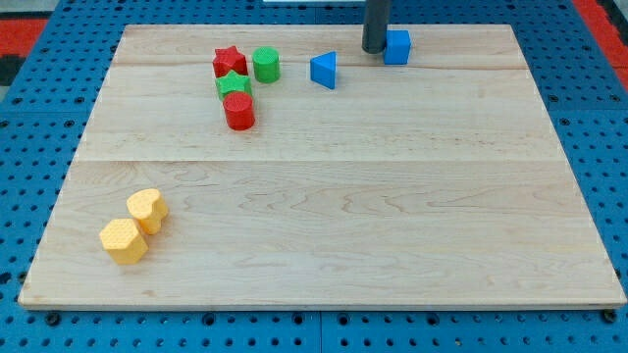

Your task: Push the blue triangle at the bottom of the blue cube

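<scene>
- Tip (376, 49) is seen at the view's top, planted just left of the blue cube (397, 46); touching or nearly so, contact can't be confirmed.
- No jaws or fingers are fitted, only the straight dark rod, so an open or closed state cannot be told.
- Blue triangle (324, 70) is located left of and slightly below the tip, apart from both the tip and the blue cube.
- Blue triangle is not yet placed below the blue cube; it is offset toward the view's left.
- Cluster at upper left: red star-like block (229, 62) and green cylinder (266, 65) are set side by side, near each other.
- Green star-like block (234, 85) is packed under the red one, with a red cylinder (239, 111) touching it from below.
- Two yellow blocks (134, 226) are sat touching at lower left, well apart from everything else; one looks hexagonal, the other heart-shaped.
- Wooden board (392, 216) is laid on a blue perforated table (29, 127).
</scene>
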Robot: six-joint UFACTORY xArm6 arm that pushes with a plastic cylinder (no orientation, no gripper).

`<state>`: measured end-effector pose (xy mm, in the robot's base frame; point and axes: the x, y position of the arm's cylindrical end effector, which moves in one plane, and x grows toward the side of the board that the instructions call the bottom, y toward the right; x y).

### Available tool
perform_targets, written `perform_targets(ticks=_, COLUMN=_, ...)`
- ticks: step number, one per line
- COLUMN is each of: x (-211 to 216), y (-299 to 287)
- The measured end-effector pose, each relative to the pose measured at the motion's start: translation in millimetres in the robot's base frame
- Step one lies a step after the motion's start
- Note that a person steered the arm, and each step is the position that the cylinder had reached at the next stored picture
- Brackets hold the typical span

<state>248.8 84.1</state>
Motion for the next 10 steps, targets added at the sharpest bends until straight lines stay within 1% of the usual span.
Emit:
perform_targets(ticks=1, x=20, y=11)
perform_targets(ticks=2, x=18, y=42)
perform_targets(ticks=3, x=-8, y=78)
perform_targets(ticks=4, x=29, y=67)
perform_targets(ticks=5, x=83, y=-6)
perform_targets(ticks=6, x=62, y=-102)
perform_targets(ticks=7, x=35, y=-115)
perform_targets(ticks=8, x=41, y=-46)
perform_targets(ticks=9, x=41, y=-27)
perform_targets(ticks=10, x=69, y=-54)
